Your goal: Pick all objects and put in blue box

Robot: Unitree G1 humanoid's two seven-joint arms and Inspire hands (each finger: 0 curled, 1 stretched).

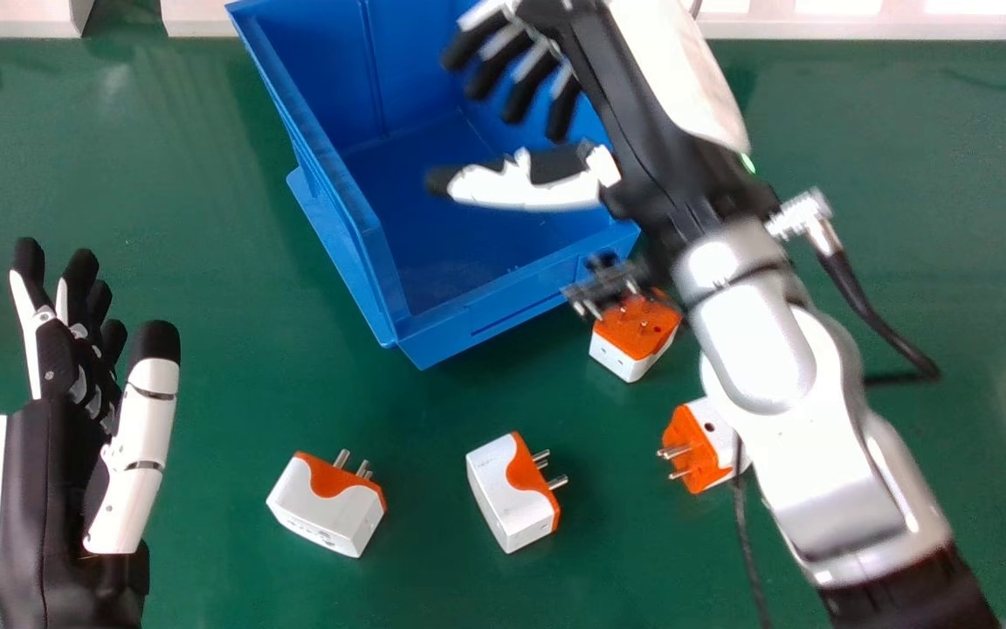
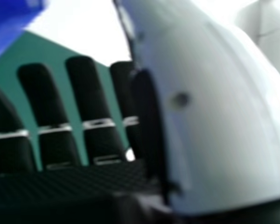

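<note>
Over the blue box [image 1: 328, 183] my right hand [image 1: 555, 175] is mostly closed with nothing held; in the right hand view its straight fingers show beside the thumb, the right hand [image 2: 95, 107] being mostly closed there too. Inside the box no object can be seen. Four white and orange plug adapters lie on the green table: one [image 1: 328, 507] at front left, one [image 1: 513, 494] at front centre, one [image 1: 634, 336] by the box's near right corner, and one [image 1: 704, 445] partly behind the right forearm. My left hand [image 1: 75, 376] hovers open at the left.
The blue box stands at the back centre of the green table [image 1: 180, 148]. The right forearm crosses over the table's right side, with a black cable [image 1: 883, 319] looping off the wrist. A pale ledge [image 1: 870, 26] runs along the far edge.
</note>
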